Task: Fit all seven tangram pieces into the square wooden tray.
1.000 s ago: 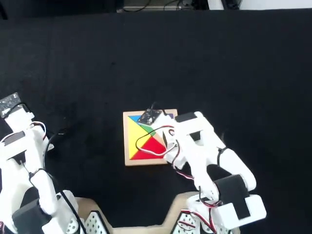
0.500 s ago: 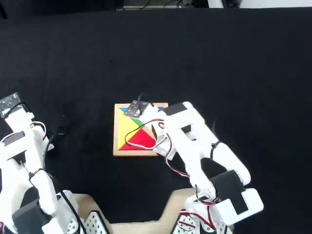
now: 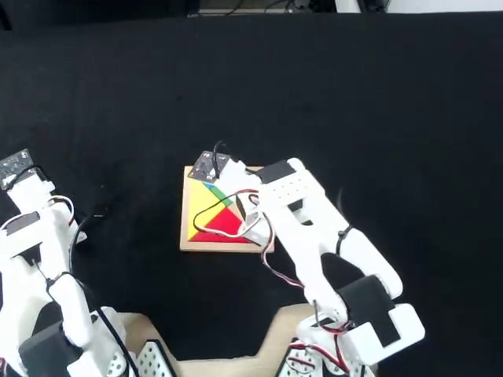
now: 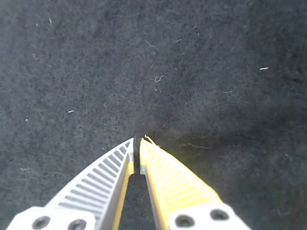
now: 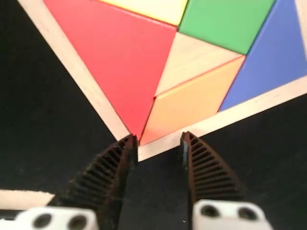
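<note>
The square wooden tray (image 3: 187, 239) lies mid-table, with its rim (image 5: 249, 106) close under the right wrist camera. Coloured pieces fill it: a red triangle (image 5: 115, 52), an orange piece (image 5: 192, 103), a pale triangle (image 5: 192, 57), a green piece (image 5: 225, 19), a blue piece (image 5: 278, 57) and a yellow piece (image 3: 203, 206). My right arm (image 3: 302, 208) reaches over the tray and hides its right part. My right gripper (image 5: 157, 143) is open, with the tray's near right corner between its fingertips. My left arm (image 3: 35, 236) stands at the table's left edge. My left gripper (image 4: 137, 142) is shut on nothing above the black cloth.
Black cloth (image 3: 377, 118) covers the whole table, with wide free room behind and on both sides of the tray. A pale wooden board (image 3: 228, 369) holding the arm bases runs along the near edge.
The tray has slid to the left and a little away from the bases, and my right arm has moved with it at its near right corner. The left arm has kept still.
</note>
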